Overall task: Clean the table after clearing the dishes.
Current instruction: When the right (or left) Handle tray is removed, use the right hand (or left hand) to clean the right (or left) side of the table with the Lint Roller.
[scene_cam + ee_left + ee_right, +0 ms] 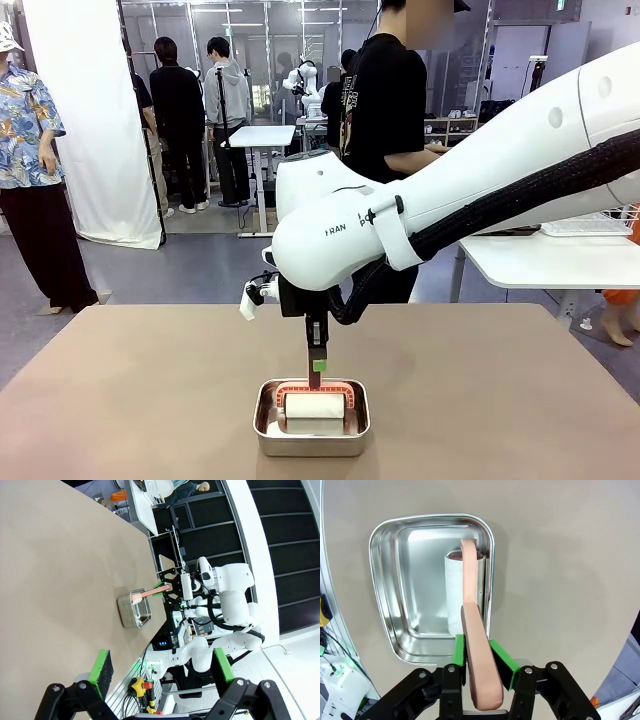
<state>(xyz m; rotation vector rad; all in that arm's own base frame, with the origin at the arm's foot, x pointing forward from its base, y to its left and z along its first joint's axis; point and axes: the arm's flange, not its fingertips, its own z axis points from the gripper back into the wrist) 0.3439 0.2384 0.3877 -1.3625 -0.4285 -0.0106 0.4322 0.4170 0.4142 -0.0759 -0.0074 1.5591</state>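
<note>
Table point(130, 380) held steel pan point(310, 444) at 6 o'clock. Cleaning step: right claw point(480, 660) clamped roller handle point(470, 580), left claw point(162, 670) stood wide. Next move needed straight lift.

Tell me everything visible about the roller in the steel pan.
The roller is a lint-type cleaner: a white, paper-looking roll on a long salmon-pink, plastic-looking handle. The roll lies on its side in the steel pan, close along one long wall. The handle rises out of the pan, and the right gripper is shut on it, green pads pressing its flat sides.
</note>
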